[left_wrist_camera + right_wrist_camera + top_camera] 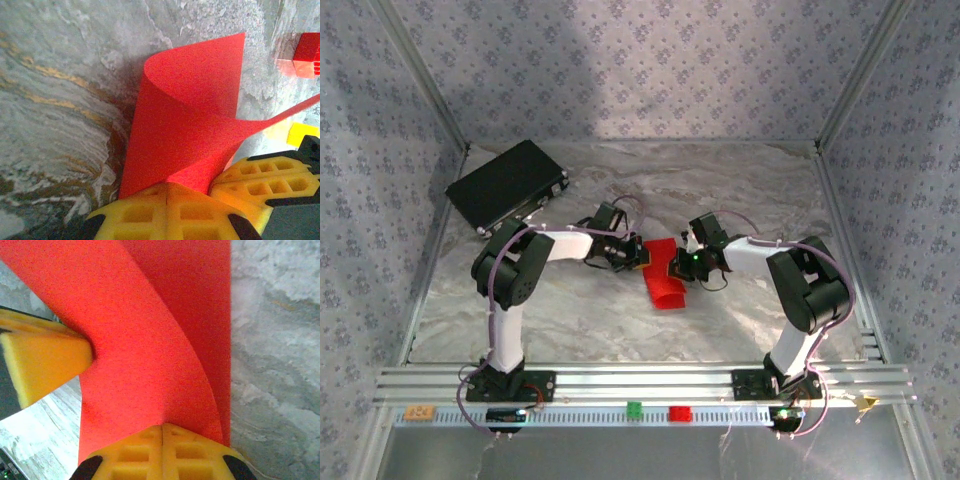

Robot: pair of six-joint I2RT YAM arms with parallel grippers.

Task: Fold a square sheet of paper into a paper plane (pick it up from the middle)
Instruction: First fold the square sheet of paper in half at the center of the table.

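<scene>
The square sheet of paper (pixel 667 285) is bright red and curled over on itself between the two arms at the table's middle. My left gripper (pixel 632 256) is shut on its left edge. In the left wrist view the sheet (pixel 185 130) rises from my shut yellow fingertips (pixel 167 186) and bends into a loop. My right gripper (pixel 682 262) is shut on the opposite edge. In the right wrist view the sheet (pixel 145 340) fans up from my shut gripper (pixel 163 427), and the left arm's yellow finger (pixel 40 360) presses in at the left.
A big flat black box (pixel 507 185) lies at the back left corner. Small blocks sit on the front rail: orange (pixel 418 411), green (pixel 634 408), red (pixel 679 413). Patterned walls close the cell on three sides. The table (pixel 570 300) is marbled grey.
</scene>
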